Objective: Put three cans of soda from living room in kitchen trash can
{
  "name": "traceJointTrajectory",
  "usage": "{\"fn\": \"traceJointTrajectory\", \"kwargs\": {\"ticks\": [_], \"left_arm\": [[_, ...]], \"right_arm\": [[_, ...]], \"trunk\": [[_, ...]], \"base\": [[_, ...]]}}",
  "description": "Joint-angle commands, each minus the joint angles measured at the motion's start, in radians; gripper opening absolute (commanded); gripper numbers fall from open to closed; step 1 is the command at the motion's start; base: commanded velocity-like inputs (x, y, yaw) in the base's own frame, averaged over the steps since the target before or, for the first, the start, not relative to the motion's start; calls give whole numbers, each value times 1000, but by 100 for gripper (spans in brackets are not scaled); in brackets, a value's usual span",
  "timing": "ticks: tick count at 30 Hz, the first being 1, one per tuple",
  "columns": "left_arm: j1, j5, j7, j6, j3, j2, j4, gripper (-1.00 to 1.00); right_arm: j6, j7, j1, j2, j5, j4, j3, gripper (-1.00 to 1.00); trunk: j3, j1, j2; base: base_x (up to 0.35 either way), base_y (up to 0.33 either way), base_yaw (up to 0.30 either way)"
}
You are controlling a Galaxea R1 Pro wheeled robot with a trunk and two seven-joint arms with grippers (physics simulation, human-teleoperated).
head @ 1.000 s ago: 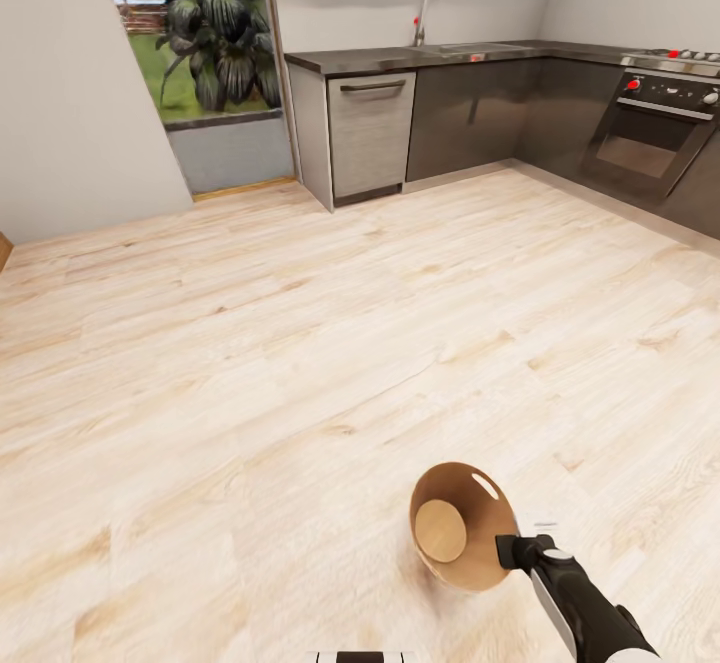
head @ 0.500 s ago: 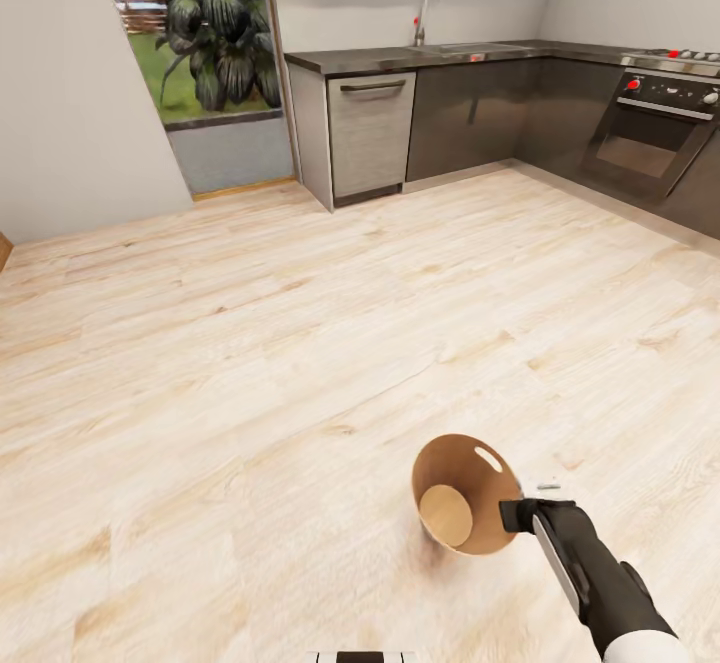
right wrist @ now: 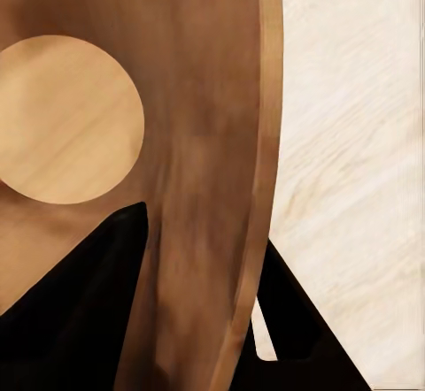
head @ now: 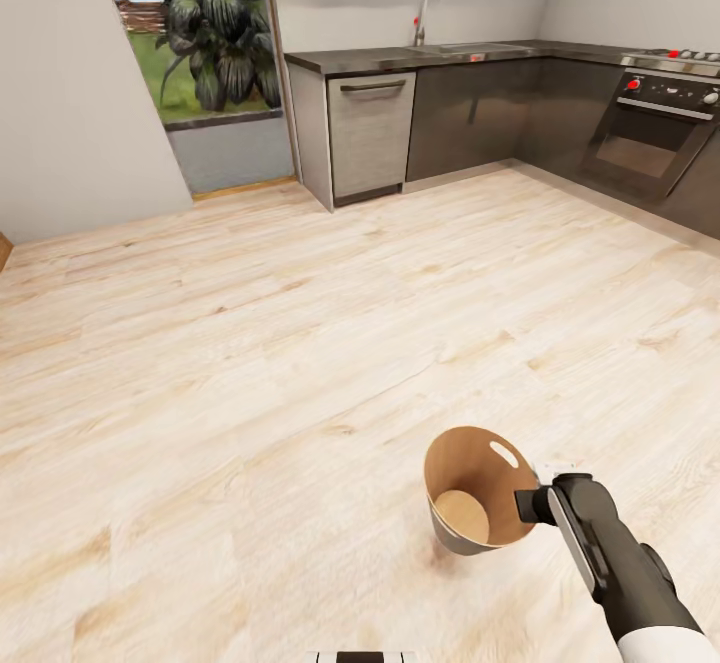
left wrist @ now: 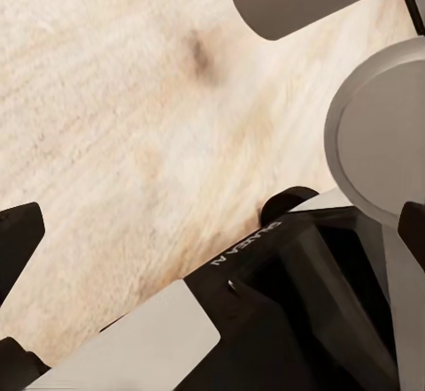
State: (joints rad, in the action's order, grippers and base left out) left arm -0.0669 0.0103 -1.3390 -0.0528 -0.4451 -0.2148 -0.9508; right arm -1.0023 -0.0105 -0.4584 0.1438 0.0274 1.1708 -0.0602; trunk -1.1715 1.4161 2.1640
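In the head view my right gripper [head: 533,504] is shut on the rim of the trash can [head: 470,483], near my base on the kitchen floor. The bin is brown inside and grey-white outside. It tilts with its mouth toward me, and the oval hand-hole [head: 504,454] sits near the rim. In the right wrist view one dark finger [right wrist: 84,307] lies inside the bin wall [right wrist: 204,126] and the other outside it. The pale round bottom [right wrist: 62,117] is bare. The soda cans are out of view. My left gripper [left wrist: 212,232] hangs open over the floor beside my base.
Grey kitchen cabinets [head: 470,118] with a dark countertop [head: 420,58] and a sink tap [head: 425,13] run along the far wall. An oven [head: 650,133] stands at the right. A glass door [head: 190,43] with plants behind it is at the far left. Pale plank floor [head: 250,373] lies between.
My right arm has swung to the right and carried the trash can with it. The bin has turned more upright, so its outer wall now shows.
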Motion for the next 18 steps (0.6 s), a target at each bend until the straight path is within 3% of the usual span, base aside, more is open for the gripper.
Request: {"fn": "traceJointTrajectory", "kwargs": {"ticks": [1, 18], "left_arm": [[0, 0, 0, 0, 0, 0, 1, 100], [0, 1, 1, 2, -4, 0, 5, 100]], "right_arm": [[-1, -2, 0, 0, -16, 1, -1, -100], [-2, -2, 1, 0, -15, -6, -4, -100]], "trunk": [[0, 0, 0], [0, 0, 0]], "base": [[0, 0, 0], [0, 0, 0]]}}
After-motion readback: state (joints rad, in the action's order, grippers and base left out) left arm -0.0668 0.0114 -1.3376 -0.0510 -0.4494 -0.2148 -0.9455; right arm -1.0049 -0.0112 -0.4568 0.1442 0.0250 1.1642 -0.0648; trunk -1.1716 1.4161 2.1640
